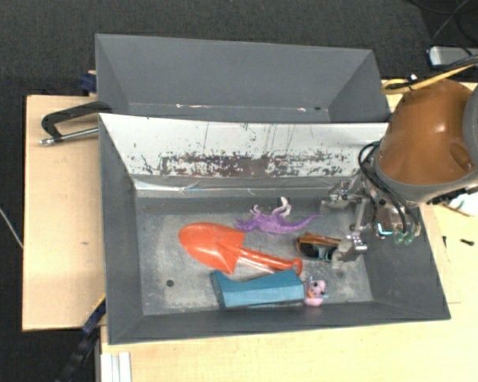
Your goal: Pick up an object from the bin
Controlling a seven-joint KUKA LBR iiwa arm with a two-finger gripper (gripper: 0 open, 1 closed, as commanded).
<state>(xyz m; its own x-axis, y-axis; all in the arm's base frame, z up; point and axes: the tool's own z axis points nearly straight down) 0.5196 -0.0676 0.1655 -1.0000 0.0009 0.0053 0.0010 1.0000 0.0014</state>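
My gripper [344, 224] hangs at the right side of the bin, open, with one fingertip [334, 200] toward the back and the other [351, 250] toward the front. Nothing sits between them. A small dark thing with an orange band [315, 245] lies on the floor just left of the front fingertip, close to it or touching. A purple toy lizard [271, 221] lies to the left of the gripper, with a small white piece at its back.
An orange plastic scoop [223, 247] lies across the middle of the bin. In front of it lies a blue block [256, 291], with a tiny pink figure [315, 292] at its right end. The arm's orange cover stands over the right rim.
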